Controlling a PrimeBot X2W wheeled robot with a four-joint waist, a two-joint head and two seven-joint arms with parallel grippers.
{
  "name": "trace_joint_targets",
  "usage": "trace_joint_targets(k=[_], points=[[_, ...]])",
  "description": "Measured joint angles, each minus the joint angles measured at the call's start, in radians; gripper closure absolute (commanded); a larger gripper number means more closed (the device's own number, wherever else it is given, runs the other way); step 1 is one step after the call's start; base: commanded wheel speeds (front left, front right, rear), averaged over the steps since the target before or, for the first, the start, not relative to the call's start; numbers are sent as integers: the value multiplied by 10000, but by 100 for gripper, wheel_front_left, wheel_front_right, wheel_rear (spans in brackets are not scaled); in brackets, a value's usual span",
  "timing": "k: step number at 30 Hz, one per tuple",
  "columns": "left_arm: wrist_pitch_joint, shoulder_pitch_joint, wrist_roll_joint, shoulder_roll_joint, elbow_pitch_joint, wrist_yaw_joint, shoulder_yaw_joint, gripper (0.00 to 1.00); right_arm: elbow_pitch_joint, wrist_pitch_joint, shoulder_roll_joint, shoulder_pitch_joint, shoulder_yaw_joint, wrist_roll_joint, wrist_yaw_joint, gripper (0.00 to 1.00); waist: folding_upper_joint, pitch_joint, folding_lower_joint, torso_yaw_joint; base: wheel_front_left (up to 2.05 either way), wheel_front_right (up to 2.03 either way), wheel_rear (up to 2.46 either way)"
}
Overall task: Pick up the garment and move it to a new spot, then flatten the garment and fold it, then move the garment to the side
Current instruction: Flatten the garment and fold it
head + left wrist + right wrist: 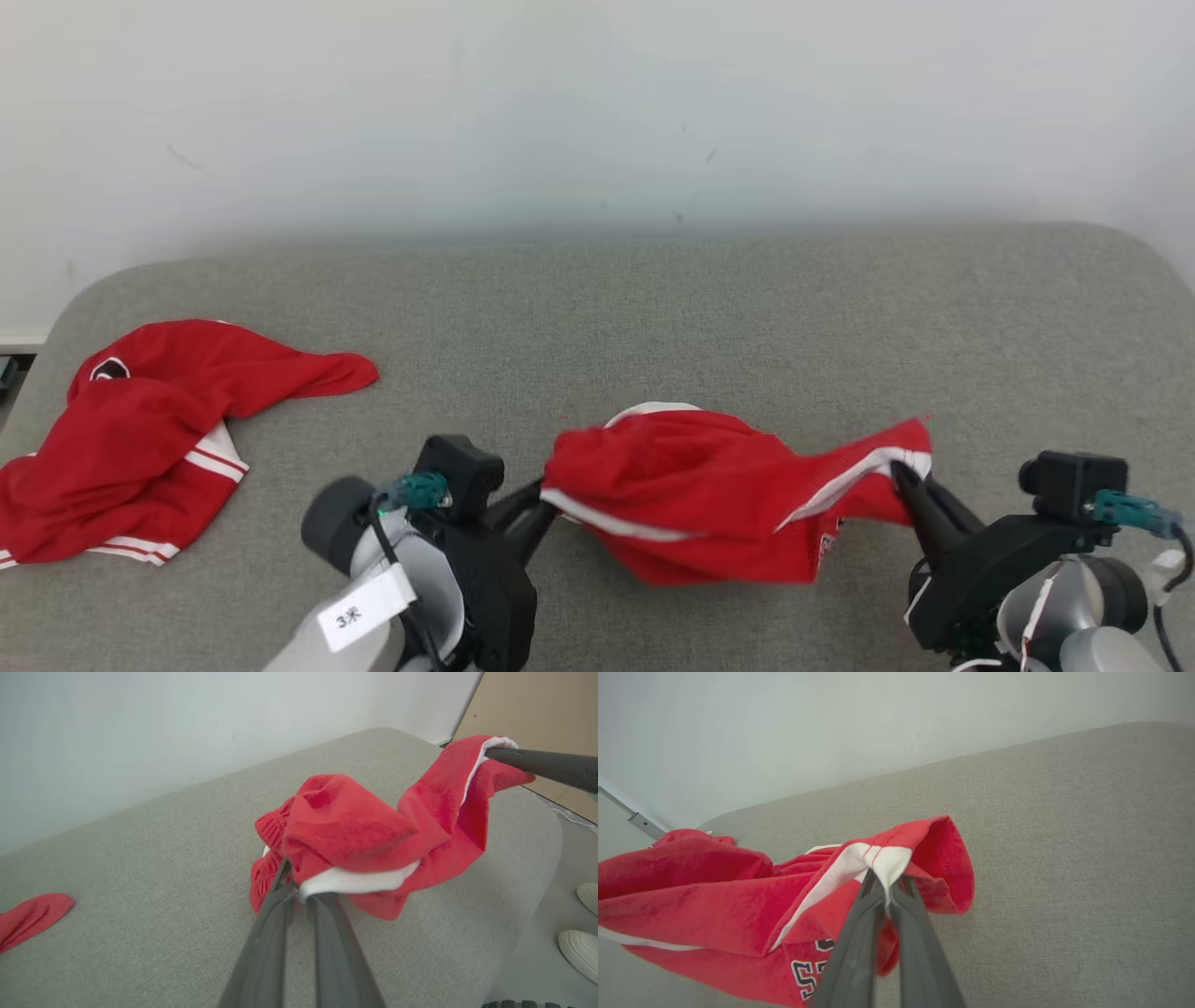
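We are holding the red garment (691,485) up between our two arms, over the front part of the gray fabric surface (747,308). Our left end effector (544,497) is pinching tight on one end, by a white band. Our right end effector (903,472) is pinching tight on the other end, on a white stripe.

We are guessing this is the carrying and spreading step. To do it well, both pinches should be firm. The arms should pull apart gently so the saggy middle opens. Then both ends should go down together on a bare spot, well away from the other red garment (140,439) lying at the left.

Some parts are hard to see. The middle is bunching and twisting, so we are not telling front from back. We cannot tell if the low part is touching the surface. The black letters (808,970) are cut off. White shoes (581,947) are peeking in from the floor at the edge.
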Motion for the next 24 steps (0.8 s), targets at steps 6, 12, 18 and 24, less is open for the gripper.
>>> trace_joint_targets(k=[6,12,18,24], points=[[433,122,-178,-221,1034,-13,-169,100,577,374,263,-48,178,-92,-2,100,0,228,0,-67,0,0,0],[796,-366,-305,-594,2157,2,-2,100,1336,686,612,-926,385,-213,-4,100,0,497,1,-141,0,0,0],[1078,-1087,-495,-844,3160,15,171,0,2119,836,871,-1745,378,-368,-4,0,0,708,2,-147,0,0,0],[936,-1264,-508,-876,3440,127,422,0,2472,662,867,-1935,159,-830,-6,0,0,769,2,-52,0,0,0]])
